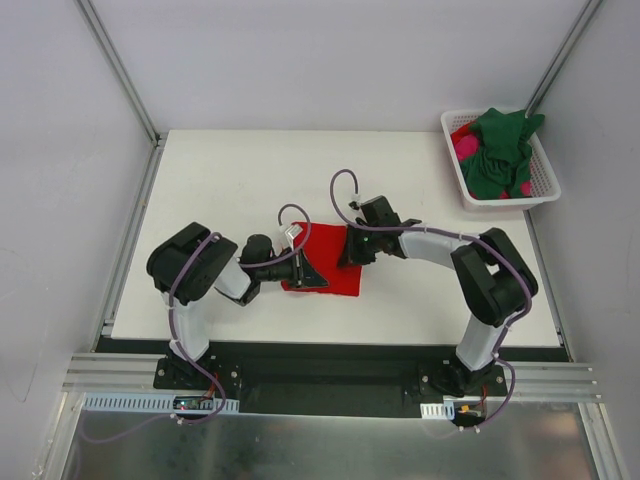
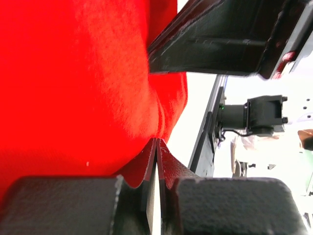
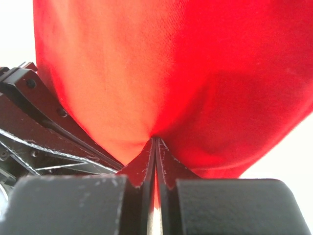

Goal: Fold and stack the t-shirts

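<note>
Red cloth, top view: red t-shirt point(image 1: 338, 268) sits on the table point(image 1: 220, 190), near its middle and closer to the near edge, folded into a flat, compact patch.
Arms, top view: left gripper point(image 1: 306, 270) is at the shirt's left edge and right gripper point(image 1: 352, 248) at its far-right edge, the two close together.
Basket, top view: white basket point(image 1: 455, 170) at far right holds the green t-shirt point(image 1: 500, 150) and pink t-shirt point(image 1: 466, 148), both crumpled.
Left wrist view: jaws pressed together on a pinch of red cloth, which fills the left of the picture.
Right wrist view: jaws likewise clamped on a red fold, the cloth spreading away from the tips.
Step in hand (judgement): carrying a fold across the red shirt.
Doing it well: move both pinches at matching height and pace, keep the held edge taut, and lay it square before letting go.
Top view only: basket, shirt outline, arm spacing.
Wrist views only: cloth actually caught between the fingers.
</note>
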`<state>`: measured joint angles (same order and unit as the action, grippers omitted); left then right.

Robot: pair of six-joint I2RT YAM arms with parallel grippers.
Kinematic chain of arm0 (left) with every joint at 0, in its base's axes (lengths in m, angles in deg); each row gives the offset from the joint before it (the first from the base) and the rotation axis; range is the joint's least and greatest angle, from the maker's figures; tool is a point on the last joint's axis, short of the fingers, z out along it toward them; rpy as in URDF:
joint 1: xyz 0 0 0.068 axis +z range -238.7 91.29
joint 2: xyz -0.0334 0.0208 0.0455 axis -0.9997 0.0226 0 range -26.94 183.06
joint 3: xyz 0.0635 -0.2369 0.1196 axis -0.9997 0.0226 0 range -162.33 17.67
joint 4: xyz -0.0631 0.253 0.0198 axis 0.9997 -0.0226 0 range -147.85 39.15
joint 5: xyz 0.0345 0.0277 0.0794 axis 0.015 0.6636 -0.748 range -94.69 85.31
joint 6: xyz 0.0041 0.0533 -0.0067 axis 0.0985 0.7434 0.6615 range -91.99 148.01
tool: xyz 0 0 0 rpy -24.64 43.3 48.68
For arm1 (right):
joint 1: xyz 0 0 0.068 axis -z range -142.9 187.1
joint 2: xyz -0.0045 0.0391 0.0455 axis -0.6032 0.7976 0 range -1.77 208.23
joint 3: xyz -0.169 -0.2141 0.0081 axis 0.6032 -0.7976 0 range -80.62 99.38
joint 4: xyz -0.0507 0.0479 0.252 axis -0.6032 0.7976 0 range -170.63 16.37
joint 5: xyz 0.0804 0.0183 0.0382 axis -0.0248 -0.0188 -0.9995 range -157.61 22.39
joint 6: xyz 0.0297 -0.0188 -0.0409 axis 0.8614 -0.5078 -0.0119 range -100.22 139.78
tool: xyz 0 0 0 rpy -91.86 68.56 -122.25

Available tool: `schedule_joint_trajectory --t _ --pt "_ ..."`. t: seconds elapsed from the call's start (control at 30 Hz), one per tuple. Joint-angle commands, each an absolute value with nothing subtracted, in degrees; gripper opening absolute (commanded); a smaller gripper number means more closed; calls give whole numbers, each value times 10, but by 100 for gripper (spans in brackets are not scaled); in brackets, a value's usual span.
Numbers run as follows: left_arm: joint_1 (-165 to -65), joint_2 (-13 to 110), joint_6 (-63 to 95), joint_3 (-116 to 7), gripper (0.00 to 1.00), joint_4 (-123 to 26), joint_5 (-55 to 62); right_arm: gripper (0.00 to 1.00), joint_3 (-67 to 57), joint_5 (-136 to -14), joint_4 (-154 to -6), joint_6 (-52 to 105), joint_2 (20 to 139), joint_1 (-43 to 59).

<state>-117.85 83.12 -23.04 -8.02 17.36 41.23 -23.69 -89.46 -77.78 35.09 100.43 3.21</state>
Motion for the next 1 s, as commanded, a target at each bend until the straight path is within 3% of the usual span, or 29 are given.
schedule_joint_trajectory --t 0.0,0.23,0.33,0.43,0.47,0.57,0.77,0.97 --pt "-1174 775 -217 -59 0 109 417 1 -238 -865 -748 327 941 38" --pt "-1176 651 -220 -98 0 44 427 2 -215 -823 -672 286 846 37" --pt "-1177 602 -213 -118 0 8 429 11 -205 -800 -644 275 809 38" --pt "-1178 574 -194 -140 0 -36 423 25 -202 -793 -625 273 784 38" --pt "-1178 574 -190 -148 0 -43 422 36 -204 -791 -621 273 778 38" --pt "-1179 596 -186 -156 0 -48 425 47 -218 -784 -618 278 756 38" --pt "-1190 641 -152 -181 0 -86 391 53 -251 -747 -600 278 700 38" --pt "-1233 672 -40 -245 0 -259 279 55 -274 -734 -593 277 671 37"
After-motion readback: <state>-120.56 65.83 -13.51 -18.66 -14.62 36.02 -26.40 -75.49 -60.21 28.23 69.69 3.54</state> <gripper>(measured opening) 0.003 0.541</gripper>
